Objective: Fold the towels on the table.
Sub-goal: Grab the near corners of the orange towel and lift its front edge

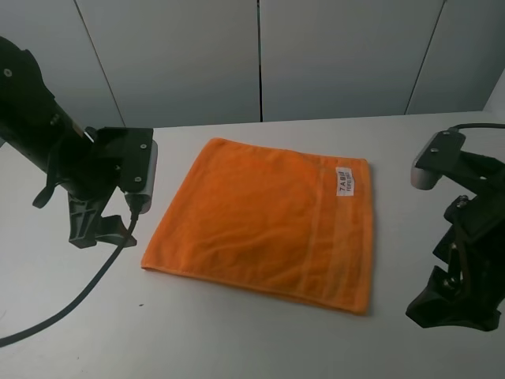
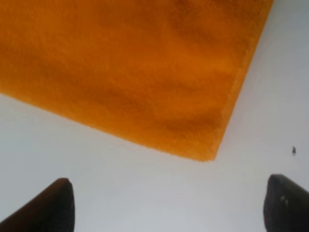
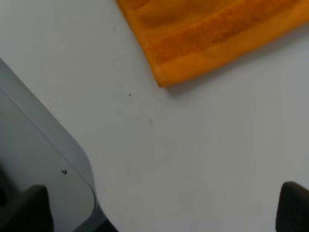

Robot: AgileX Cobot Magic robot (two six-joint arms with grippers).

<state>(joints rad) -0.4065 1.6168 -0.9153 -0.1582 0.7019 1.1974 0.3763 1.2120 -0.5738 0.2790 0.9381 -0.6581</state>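
Observation:
The orange towel (image 1: 268,217) lies flat and unfolded on the white table (image 1: 237,332). Its white label (image 1: 345,182) and woven band are near its right edge. My left gripper (image 1: 85,230) hangs over the table just left of the towel's near-left corner. In the left wrist view that corner (image 2: 205,153) lies ahead of the open, empty gripper (image 2: 169,208). My right gripper (image 1: 454,306) is right of the towel's near-right corner. The right wrist view shows that banded corner (image 3: 166,77) ahead of the open, empty gripper (image 3: 159,212).
A black cable (image 1: 87,288) runs from the left arm across the table's front left. A grey panel (image 3: 34,154) with a screw borders a rounded table edge in the right wrist view. Grey wall panels (image 1: 260,55) stand behind the table.

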